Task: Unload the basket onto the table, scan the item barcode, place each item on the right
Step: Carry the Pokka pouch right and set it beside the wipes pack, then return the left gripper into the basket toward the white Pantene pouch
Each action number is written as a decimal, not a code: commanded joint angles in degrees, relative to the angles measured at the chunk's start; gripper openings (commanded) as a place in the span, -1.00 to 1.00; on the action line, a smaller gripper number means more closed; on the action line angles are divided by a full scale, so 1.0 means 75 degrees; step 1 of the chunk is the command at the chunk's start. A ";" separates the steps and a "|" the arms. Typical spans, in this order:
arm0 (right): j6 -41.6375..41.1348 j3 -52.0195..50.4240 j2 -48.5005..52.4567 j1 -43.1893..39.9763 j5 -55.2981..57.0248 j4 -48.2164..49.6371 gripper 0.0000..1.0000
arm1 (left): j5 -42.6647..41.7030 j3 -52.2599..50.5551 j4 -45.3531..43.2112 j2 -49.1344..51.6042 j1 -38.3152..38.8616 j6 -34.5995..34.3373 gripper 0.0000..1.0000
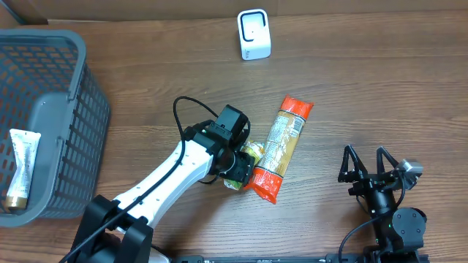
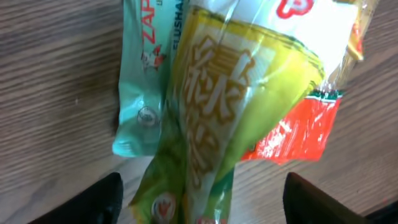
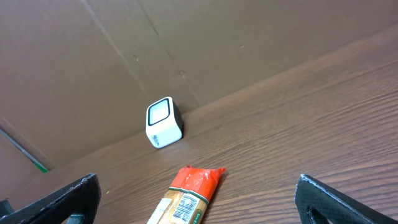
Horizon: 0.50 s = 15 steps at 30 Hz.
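A yellow-green snack packet [image 2: 236, 106] lies on the wooden table between the spread fingers of my left gripper [image 2: 202, 199], which is open and touches nothing. In the overhead view the left gripper [image 1: 235, 169] hovers over this packet [image 1: 252, 151]. A teal packet [image 2: 140, 81] lies under it on one side. A long orange-ended pasta packet [image 1: 281, 146] lies just to the right, its barcode [image 3: 186, 211] facing up. The white scanner [image 1: 254, 34] stands at the back. My right gripper [image 1: 369, 166] rests open at the front right, empty.
A grey plastic basket [image 1: 73, 131] stands at the left edge and holds a white tube [image 1: 20, 168]. A cardboard wall [image 3: 186, 50] rises behind the scanner [image 3: 163, 122]. Bare wood lies between the pasta packet and the right arm.
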<state>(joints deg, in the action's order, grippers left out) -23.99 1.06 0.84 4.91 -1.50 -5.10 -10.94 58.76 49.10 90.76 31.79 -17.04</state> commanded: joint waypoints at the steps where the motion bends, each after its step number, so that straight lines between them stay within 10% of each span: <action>1: 0.0009 -0.0082 -0.0082 0.0038 -0.0009 0.0058 1.00 | 0.0061 0.0863 0.0385 -0.0405 0.0000 -0.0009 0.54; 6: 0.0009 -0.0082 -0.0082 0.0038 -0.0009 0.0058 1.00 | 0.0460 0.2457 0.1445 -0.0836 -0.0055 0.0175 0.98; 15: 0.0009 -0.0082 -0.0082 0.0038 -0.0009 0.0058 1.00 | 0.0691 0.5327 0.2818 -0.1486 -0.0857 0.0737 0.99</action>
<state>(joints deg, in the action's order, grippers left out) -24.01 1.06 0.84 4.91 -1.50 -5.13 -7.20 92.75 68.53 81.38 28.16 -13.69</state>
